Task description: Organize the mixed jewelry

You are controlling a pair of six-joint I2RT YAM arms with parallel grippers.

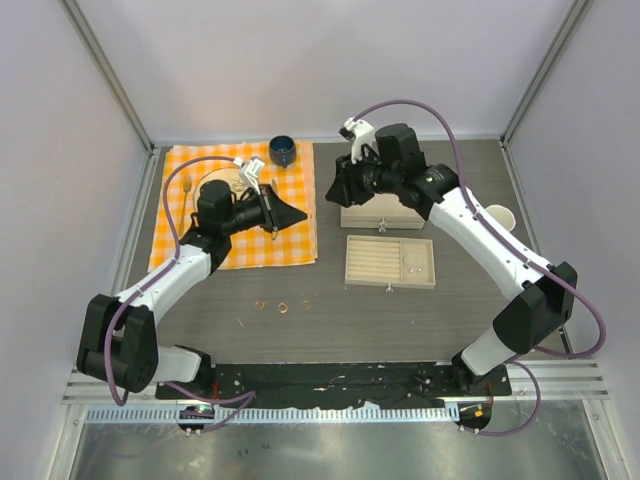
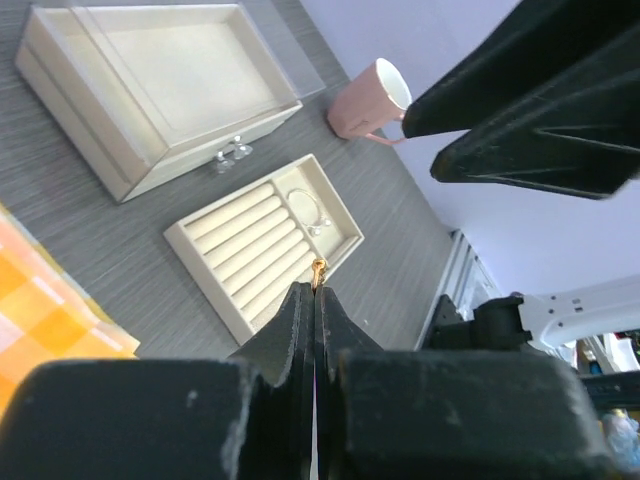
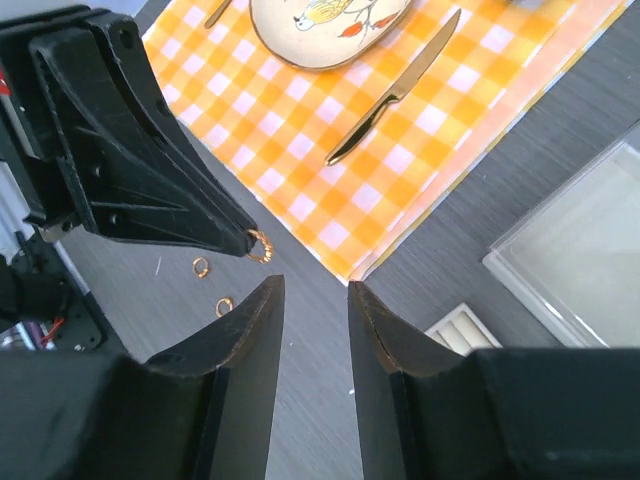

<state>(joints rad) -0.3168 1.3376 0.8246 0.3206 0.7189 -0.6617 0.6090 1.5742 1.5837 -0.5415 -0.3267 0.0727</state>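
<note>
Three gold rings (image 1: pixel 283 306) near placemat (image 1: pixel 182 162) edge

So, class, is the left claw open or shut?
Shut. The left claw has its fingers pressed together with no gap, pinching a small gold ring at the tips.
</note>
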